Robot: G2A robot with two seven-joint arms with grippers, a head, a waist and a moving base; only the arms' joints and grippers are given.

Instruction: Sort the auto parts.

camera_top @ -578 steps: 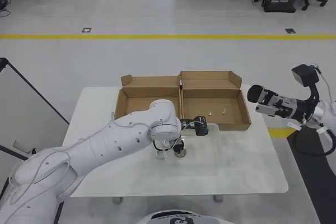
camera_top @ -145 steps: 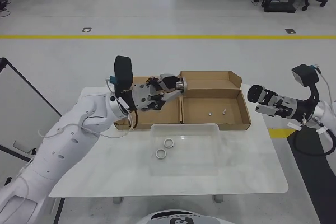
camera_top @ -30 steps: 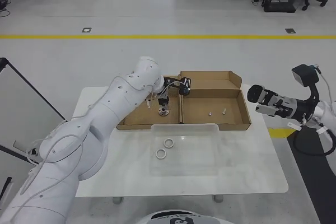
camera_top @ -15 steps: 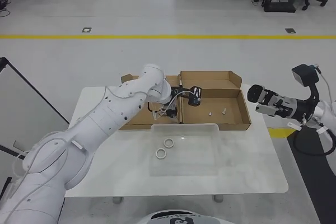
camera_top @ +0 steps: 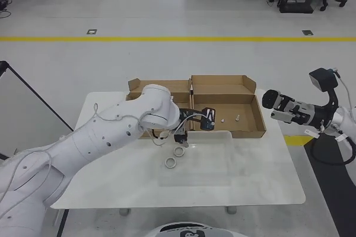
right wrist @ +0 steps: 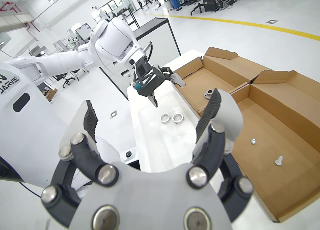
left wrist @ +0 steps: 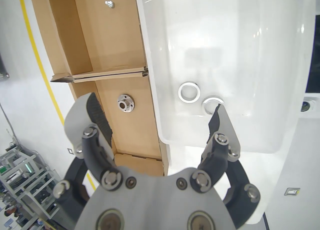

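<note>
Outward from my left fingers point(left wrist: 98, 115): they are spread wide and hold nothing, and they hang over the seam where the cardboard box point(left wrist: 82, 40) meets the white tray point(left wrist: 225, 40). One fingertip stands over the box's left compartment and the other over the tray floor.

Just past the tray-side fingertip, and partly hidden by it, lies the nearer ring point(left wrist: 212, 104). The second ring point(left wrist: 189, 92) lies just beside it, towards the box; I cannot tell whether the two touch. Both lie flat with the bore up, so they have no long axis to align with, and the fingers could close across either from any heading.

On the box side lies a flanged hub point(left wrist: 126, 102), resting on its flange near the divider. Beyond the divider, two bolts point(left wrist: 109, 3) lie in the right compartment, well apart from the fingers.

My right fingers point(right wrist: 210, 113) are likewise spread and empty. They are held off the tabletop point(camera_top: 267, 178) past the far end of the box.

As I judge it, the rings are the next parts to sort. They lie below and to the tray side of the left fingers, and the left arm is much the nearer. The neighbouring ring crowds the grasp.
</note>
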